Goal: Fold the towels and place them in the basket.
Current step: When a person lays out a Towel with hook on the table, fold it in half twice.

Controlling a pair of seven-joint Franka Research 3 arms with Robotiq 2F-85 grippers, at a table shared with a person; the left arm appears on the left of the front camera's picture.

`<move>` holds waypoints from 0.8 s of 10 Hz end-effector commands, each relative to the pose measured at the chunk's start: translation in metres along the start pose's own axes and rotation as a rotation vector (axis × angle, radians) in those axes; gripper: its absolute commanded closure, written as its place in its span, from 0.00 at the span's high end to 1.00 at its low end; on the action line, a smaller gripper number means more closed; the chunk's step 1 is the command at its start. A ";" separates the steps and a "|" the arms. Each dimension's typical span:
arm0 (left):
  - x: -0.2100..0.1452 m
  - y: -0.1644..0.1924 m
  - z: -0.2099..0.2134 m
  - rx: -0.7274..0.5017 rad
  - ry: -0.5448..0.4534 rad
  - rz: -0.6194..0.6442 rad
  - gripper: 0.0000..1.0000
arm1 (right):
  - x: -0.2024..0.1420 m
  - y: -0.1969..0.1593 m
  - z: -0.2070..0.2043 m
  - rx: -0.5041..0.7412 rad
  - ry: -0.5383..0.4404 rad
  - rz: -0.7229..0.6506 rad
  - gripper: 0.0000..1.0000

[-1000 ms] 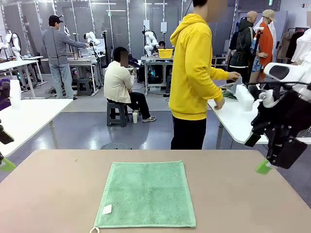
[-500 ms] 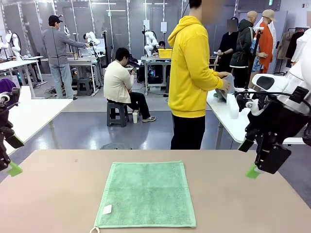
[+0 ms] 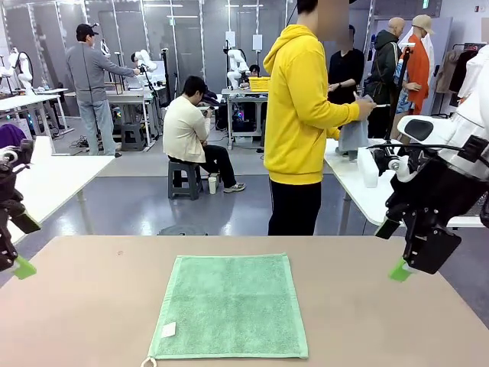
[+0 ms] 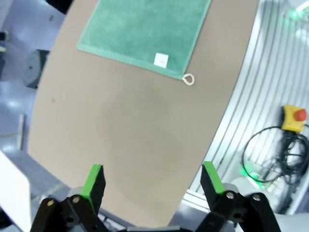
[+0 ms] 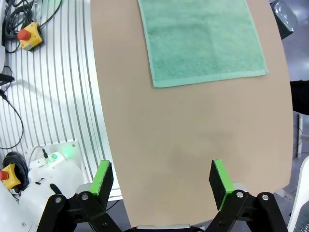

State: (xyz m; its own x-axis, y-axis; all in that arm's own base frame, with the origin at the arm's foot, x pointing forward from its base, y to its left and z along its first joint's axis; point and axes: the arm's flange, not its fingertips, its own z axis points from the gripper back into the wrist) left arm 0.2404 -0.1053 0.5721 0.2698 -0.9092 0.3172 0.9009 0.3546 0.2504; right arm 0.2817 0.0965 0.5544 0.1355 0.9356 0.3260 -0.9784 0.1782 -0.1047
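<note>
A mint green towel (image 3: 229, 306) lies spread flat in the middle of the tan table (image 3: 84, 306), its white tag (image 3: 169, 329) and loop at the near left corner. My left gripper (image 3: 21, 245) hangs open over the table's left edge, well clear of the towel (image 4: 145, 29), and the left wrist view looks down past it (image 4: 152, 176). My right gripper (image 3: 391, 248) hangs open above the right edge, the towel (image 5: 200, 38) far ahead of its spread fingers (image 5: 161, 176). The person in a yellow hoodie holds a pale grey-blue towel (image 3: 353, 136) at a side table. The basket is on a far table in the background.
A white side table (image 3: 367, 195) stands behind the right arm and another white table (image 3: 57, 183) behind the left. Bare tan tabletop surrounds the towel on all sides. Below the near edge are a ribbed floor, cables and an emergency stop button (image 4: 295, 116).
My left gripper has moved a little further into view at the left edge. My right gripper has shifted a little left and down. The person has lifted the grey-blue towel off the side table.
</note>
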 end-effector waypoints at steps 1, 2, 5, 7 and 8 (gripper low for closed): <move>0.024 -0.017 -0.024 0.021 0.043 -0.094 1.00 | 0.010 0.003 -0.013 0.026 0.002 0.018 1.00; 0.027 -0.023 -0.033 0.026 0.039 -0.104 1.00 | 0.014 0.005 -0.024 0.028 0.025 0.000 1.00; 0.054 -0.032 -0.072 0.010 0.083 -0.188 1.00 | 0.037 0.010 -0.062 0.052 0.089 0.063 1.00; 0.068 -0.037 -0.099 0.021 0.116 -0.231 1.00 | 0.051 0.009 -0.088 0.058 0.134 0.095 1.00; 0.077 -0.038 -0.117 0.017 0.137 -0.245 1.00 | 0.057 0.007 -0.100 0.049 0.155 0.103 1.00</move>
State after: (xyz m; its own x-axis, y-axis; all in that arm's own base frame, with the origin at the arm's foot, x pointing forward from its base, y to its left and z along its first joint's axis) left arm 0.2662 -0.2085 0.5056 0.0794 -0.9870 0.1396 0.9509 0.1171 0.2865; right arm 0.2904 0.1723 0.4850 0.0348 0.9786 0.2026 -0.9972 0.0474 -0.0576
